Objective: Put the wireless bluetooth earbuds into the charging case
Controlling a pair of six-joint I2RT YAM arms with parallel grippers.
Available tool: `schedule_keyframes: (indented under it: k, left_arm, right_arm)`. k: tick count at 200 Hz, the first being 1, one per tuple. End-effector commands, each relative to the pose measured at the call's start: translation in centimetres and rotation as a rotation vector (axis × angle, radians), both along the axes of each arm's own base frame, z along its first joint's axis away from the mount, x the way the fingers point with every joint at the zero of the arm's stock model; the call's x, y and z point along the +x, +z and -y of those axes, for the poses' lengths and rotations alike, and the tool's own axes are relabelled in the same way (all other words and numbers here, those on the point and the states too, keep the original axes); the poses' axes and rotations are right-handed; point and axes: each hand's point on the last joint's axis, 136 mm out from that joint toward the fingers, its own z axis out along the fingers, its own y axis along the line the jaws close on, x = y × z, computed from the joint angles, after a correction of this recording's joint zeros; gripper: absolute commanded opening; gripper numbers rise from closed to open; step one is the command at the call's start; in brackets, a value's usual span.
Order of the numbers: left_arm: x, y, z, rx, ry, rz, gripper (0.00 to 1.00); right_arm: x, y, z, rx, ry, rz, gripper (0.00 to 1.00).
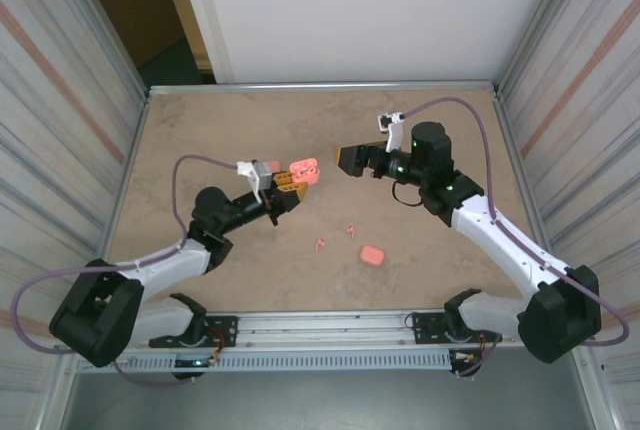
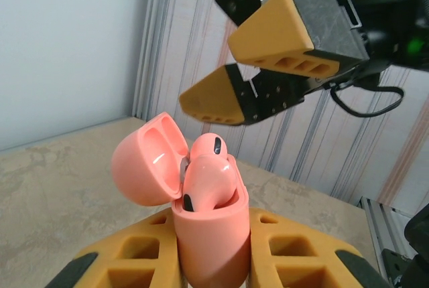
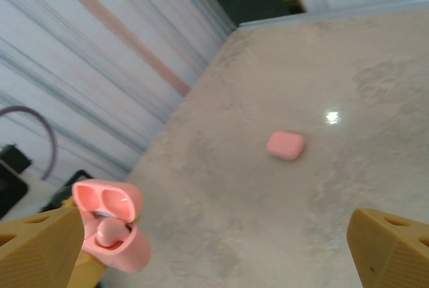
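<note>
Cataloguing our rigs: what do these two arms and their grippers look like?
Left arm and right arm: white links, black joint housings. Left gripper and right gripper: mustard-yellow wedge fingers, pocketed sides. Purple-grey cables loop off each.

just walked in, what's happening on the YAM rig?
The left pincer grips an open pink charging case upright, lid flipped back. Two earbuds sit in it, sticking up past the rim. The right pincer is open and empty, hovering just beside the case. A few loose earbuds and a closed pink case lie on the table nearer the arm bases.
</note>
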Motion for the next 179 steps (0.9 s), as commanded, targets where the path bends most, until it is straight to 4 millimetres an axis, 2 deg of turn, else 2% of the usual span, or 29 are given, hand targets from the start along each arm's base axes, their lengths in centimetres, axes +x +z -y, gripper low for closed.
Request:
schedule_keyframes:
  k: [1,69,95,138,179]
  left_arm:
    - [-1.2,2.8,0.1,-0.058,-0.047,0.087,0.00]
    - [-1.7,3.9,0.6,-0.083,-0.095,0.107,0.00]
    - [-1.6,3.8,0.7,-0.082,-0.101,0.101,0.00]
    - [-1.6,3.8,0.7,-0.081,-0.102,0.098,0.00]
    - [-1.2,3.4,0.7,-0.073,-0.087,0.083,0.00]
  right_arm:
    - [-2.3,3.2,-2.0,0.157,0.181,-0.009,1.00]
    - [-4.2,3.8,-5.7,0.188,0.362,-0.028,1.00]
    - [-4.9,4.2,-6.9,0.182,0.413,-0.020,0.96]
    - [-5.8,5.0,-7.8,0.184,0.467,0.007,0.93]
    - [-6.3,5.8,-8.0,0.191,0.501,0.027,0.86]
